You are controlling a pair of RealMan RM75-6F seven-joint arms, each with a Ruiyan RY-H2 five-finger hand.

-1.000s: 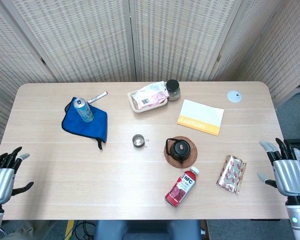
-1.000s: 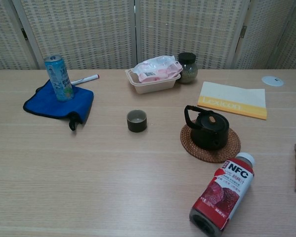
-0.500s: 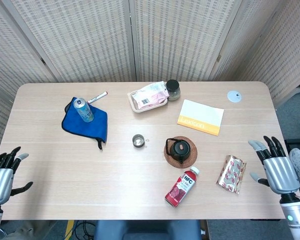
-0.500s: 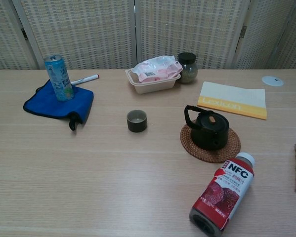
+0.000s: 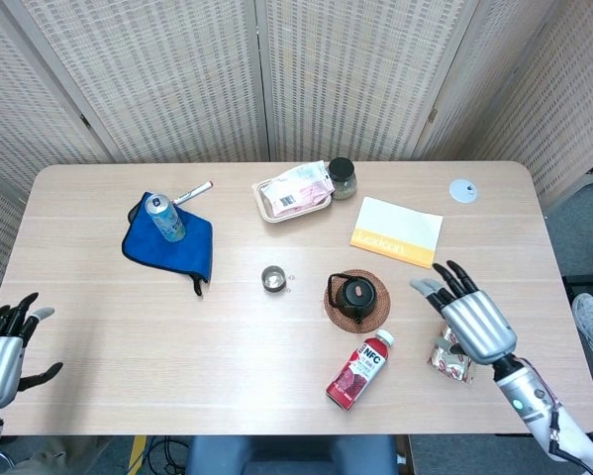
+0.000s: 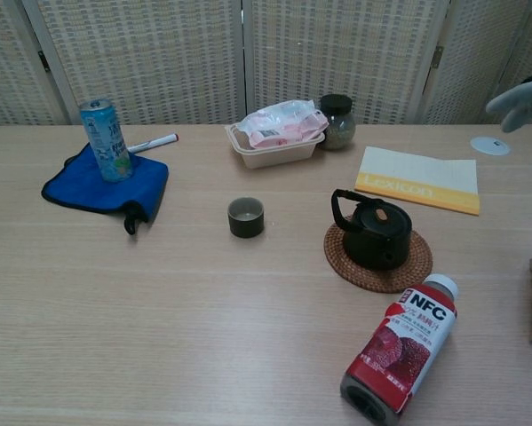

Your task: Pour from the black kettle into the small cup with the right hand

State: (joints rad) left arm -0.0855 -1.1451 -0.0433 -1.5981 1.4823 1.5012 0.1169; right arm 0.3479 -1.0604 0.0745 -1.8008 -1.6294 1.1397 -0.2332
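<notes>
Black kettle (image 5: 354, 295) on its woven mat, small cup (image 5: 272, 278) at its 9 o'clock. NFC bottle (image 5: 358, 369) lying at 6; Lexicon booklet (image 5: 397, 231) at 1. My right hand (image 5: 471, 315) hovers at 3, fingers spread, holding nothing — chest view catches only fingertips (image 6: 518, 99). Left hand (image 5: 1, 342) spread too — head view only.

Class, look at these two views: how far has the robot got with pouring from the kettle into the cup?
Nothing is poured yet. The black kettle sits untouched on its woven coaster, apart from the small cup. In hand: the right robot hand hovers open to the kettle's right. Left: grasping, lifting, tilting over the cup. The left robot hand waits at the table edge.
</notes>
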